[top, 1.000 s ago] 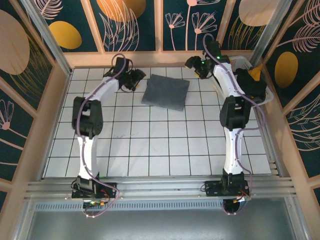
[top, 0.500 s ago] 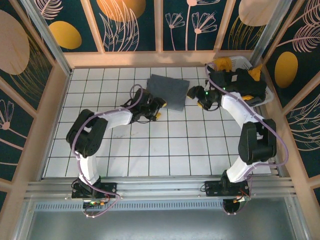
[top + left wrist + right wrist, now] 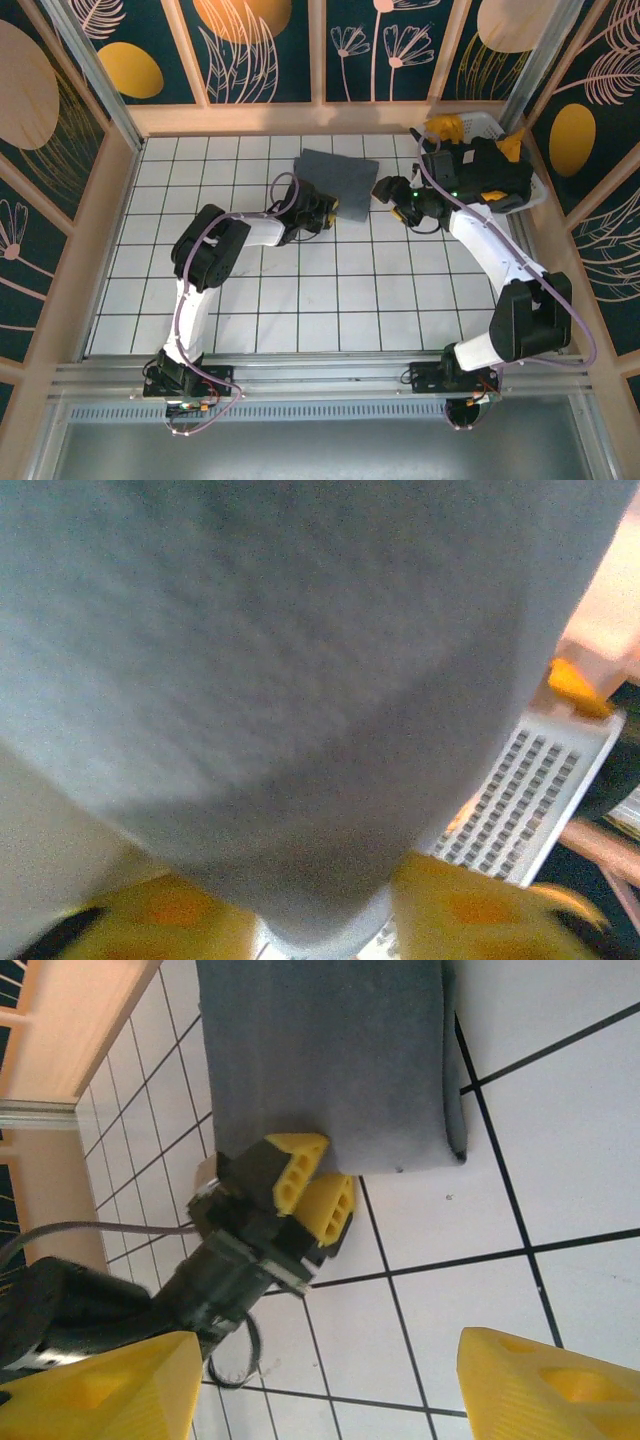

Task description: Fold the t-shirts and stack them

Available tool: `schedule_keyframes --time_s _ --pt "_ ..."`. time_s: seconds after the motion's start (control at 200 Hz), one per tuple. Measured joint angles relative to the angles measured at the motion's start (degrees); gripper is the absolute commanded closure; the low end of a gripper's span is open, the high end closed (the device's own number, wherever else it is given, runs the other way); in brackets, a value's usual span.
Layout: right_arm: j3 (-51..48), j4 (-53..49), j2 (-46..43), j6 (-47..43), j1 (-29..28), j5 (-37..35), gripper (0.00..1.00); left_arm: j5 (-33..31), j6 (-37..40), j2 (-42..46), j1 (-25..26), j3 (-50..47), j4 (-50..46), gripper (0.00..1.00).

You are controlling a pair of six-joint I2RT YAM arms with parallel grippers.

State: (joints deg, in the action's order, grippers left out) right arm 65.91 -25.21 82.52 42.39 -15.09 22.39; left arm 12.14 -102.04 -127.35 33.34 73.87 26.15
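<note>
The left fingers point(image 3: 298, 1165) are pressed close on the edge of the grey t-shirt point(image 3: 335, 178), which lies folded on the tiled worktop point(image 3: 300, 290), well apart from the white basket point(image 3: 478, 120). The right fingers point(image 3: 560, 1380) are spread wide over bare tiles between that shirt and the basket, touching nothing. The right wrist view shows the pinch from outside. The left wrist view shows grey cloth running down between the yellow fingers, and the basket's lattice wall behind. The top view adds a black t-shirt point(image 3: 490, 165) and a mustard t-shirt point(image 3: 445, 128) in the basket.
</note>
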Motion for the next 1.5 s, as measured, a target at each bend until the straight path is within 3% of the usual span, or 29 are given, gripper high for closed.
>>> schedule_keyframes --time_s 0.035,0.185,0.32,0.621,0.776,0.926,1.121,1.151,1.206,1.236,1.256,1.266,1.281,1.496 --pt "0.0 0.0 -0.2 0.1 0.0 0.0 0.32 -0.7 -0.9 -0.8 0.0 0.1 1.2 1.0" --pt "0.0 -0.2 -0.4 0.2 0.0 0.0 0.32 -2.7 -3.3 -1.6 -0.7 -0.6 5.6 1.0" --pt "0.0 -0.4 -0.4 0.1 0.0 0.0 0.32 -2.5 -3.0 0.1 -5.5 -5.2 8.7 1.0" --pt "0.0 -0.5 -0.4 0.0 -0.2 0.3 0.33 3.0 9.0 8.8 -32.3 -15.7 9.8 1.0" --pt "0.0 -0.4 -0.1 -0.3 -1.3 1.3 0.33 10.5 19.8 8.4 -41.6 -14.6 7.9 1.0" --pt "0.0 0.7 1.0 -0.5 -2.7 2.5 0.33 14.9 28.0 8.3 -45.8 -13.7 5.0 1.0" --pt "0.0 4.7 1.4 -0.7 -4.2 4.7 0.32 17.1 33.3 8.3 -47.3 -14.7 2.8 1.0" --pt "-0.1 5.9 1.3 -0.7 -4.5 5.0 0.31 17.0 34.2 8.4 -47.3 -14.7 2.1 0.9" --pt "-0.8 8.7 1.1 -0.5 -4.8 5.9 0.28 16.9 35.6 8.7 -47.3 -14.7 1.0 0.6" --pt "-1.9 11.1 0.4 -0.3 -4.9 6.4 0.25 16.3 36.6 9.2 -47.3 -14.7 -0.3 0.38" --pt "-2.6 12.3 0.0 0.0 -4.9 6.6 0.22 16.1 37.2 9.8 -47.3 -14.7 -1.1 0.07" --pt "-3.0 12.8 -0.3 -0.1 -4.9 6.7 0.16 16.1 37.7 10.0 -47.3 -14.7 -1.5 0.03" --pt "-3.7 13.8 -0.9 0.5 -4.9 6.9 0.02 15.8 38.1 10.7 -47.3 -14.5 -2.2 0.01" --pt "-7.9 24.4 -6.4 3.9 -3.3 9.4 0.01 12.7 43.8 24.4 -46.9 -14.4 -14.3 0.01"
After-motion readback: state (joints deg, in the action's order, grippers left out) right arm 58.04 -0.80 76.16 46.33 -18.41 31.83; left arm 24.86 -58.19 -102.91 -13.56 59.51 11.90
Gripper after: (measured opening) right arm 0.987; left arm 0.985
